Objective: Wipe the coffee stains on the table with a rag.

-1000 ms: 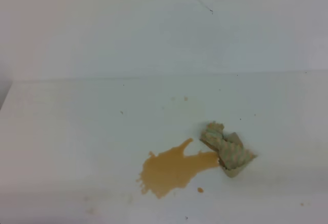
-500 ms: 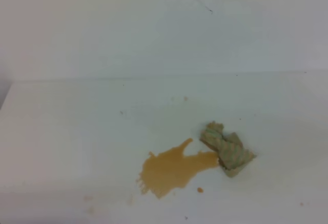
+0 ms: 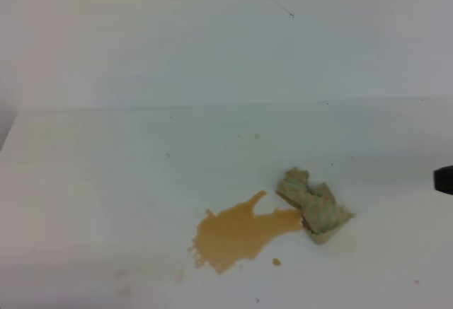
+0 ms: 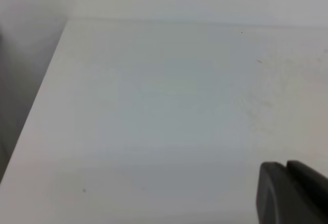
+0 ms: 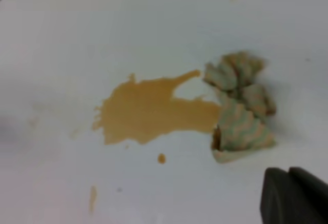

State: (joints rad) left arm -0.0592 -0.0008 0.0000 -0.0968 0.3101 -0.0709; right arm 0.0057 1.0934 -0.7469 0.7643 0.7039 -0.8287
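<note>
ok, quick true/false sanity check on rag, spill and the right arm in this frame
1. The rag touches the right end of the coffee puddle. True.
2. The rag is held by the right gripper. False: it lies loose on the table, and only a dark bit of the right arm shows at the frame edge.
3. A small droplet sits apart from the puddle, on its near side. True.
4. The puddle has been wiped clean. False: it is still a full orange-brown pool.
5. The rag is plain white. False: it is beige with pale green stripes.

likely lab test bench: bare white table (image 3: 106, 182), white wall (image 3: 177, 40).
</note>
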